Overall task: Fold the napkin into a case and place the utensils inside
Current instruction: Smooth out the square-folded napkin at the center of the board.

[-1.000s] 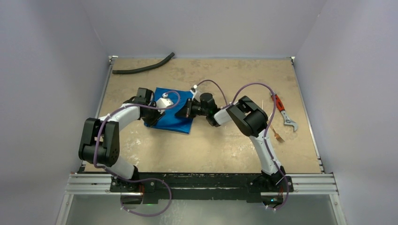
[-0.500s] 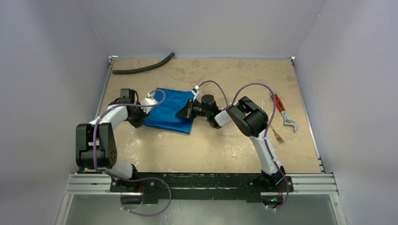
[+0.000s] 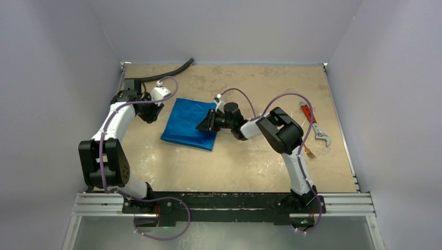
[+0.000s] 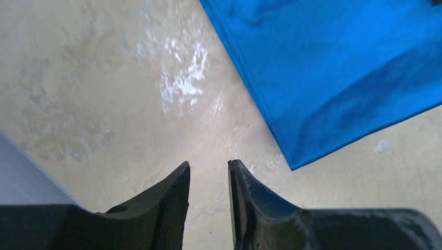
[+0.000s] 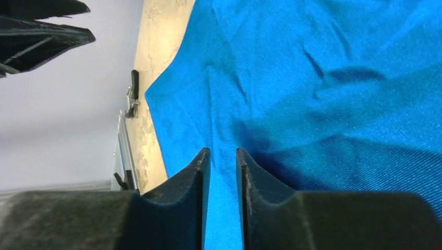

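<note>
The napkin [image 3: 188, 124] is a bright blue cloth lying folded and flattish on the table, left of centre. My right gripper [image 3: 205, 124] rests at its right edge. In the right wrist view its jaws [image 5: 223, 156] stand a narrow gap apart over the wrinkled napkin [image 5: 323, 78], open, with cloth showing beneath the gap. My left gripper [image 3: 150, 113] is off the cloth to the left, open over bare table [image 4: 208, 169] with nothing between the fingers; the napkin's corner [image 4: 333, 67] lies to its right. A copper utensil end [image 3: 308, 151] shows by the right arm; the rest is hidden.
A black curved hose [image 3: 159, 76] lies at the back left near the table edge. A red-handled grey wrench [image 3: 314, 124] lies at the right. Purple cables loop over both arms. Metal rails edge the table on the left and right.
My left arm has swung off the napkin toward the back left, leaving the cloth uncovered. The right jaws have parted slightly from shut, staying at the napkin's right edge.
</note>
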{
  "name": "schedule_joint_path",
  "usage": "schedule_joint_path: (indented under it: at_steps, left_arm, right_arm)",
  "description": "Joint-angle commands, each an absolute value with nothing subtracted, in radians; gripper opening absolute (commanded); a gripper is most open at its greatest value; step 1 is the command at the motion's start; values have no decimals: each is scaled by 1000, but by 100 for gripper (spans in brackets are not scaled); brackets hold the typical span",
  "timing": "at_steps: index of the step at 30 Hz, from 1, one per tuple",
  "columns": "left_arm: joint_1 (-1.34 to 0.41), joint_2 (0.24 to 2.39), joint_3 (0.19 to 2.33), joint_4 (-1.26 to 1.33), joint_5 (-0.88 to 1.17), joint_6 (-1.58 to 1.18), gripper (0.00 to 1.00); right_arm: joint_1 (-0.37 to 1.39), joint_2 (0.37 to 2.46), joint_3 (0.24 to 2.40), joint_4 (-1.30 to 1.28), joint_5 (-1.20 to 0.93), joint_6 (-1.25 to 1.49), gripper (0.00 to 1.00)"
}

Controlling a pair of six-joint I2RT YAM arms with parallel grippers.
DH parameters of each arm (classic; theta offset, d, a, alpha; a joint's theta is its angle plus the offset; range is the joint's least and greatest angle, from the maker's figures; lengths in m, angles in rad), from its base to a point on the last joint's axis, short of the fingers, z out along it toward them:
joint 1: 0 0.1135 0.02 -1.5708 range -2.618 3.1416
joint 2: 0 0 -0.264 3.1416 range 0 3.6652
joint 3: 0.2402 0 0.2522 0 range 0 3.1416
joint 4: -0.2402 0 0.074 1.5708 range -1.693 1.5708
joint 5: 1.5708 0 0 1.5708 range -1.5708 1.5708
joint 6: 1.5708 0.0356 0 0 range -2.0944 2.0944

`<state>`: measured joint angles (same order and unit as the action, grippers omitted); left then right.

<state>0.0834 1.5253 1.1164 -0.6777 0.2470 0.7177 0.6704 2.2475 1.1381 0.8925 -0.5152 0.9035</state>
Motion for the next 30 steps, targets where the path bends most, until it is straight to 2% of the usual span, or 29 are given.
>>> schedule_joint_path:
  at_steps: [1,7,14,24,30]
  left_arm:
    - [63,1523,1172,-758,387,640,33]
    - [51,1534,1054,-743,378,672,35]
    - [51,1512,975,-711,315,732,39]
    - [51,1569,904,-562,189,745,39]
    - [43,1626,900,-492,193,726,40]
  right_arm:
    - [636,2137,1238,752,-507,838,32]
    - [537,2138,1414,505,-406,660,39]
    - [499,2221,1543,333,-298,531,40]
    - [496,2218,1443,336,-231,476,38]
    - [491,2109,1286,355,-172,470,30]
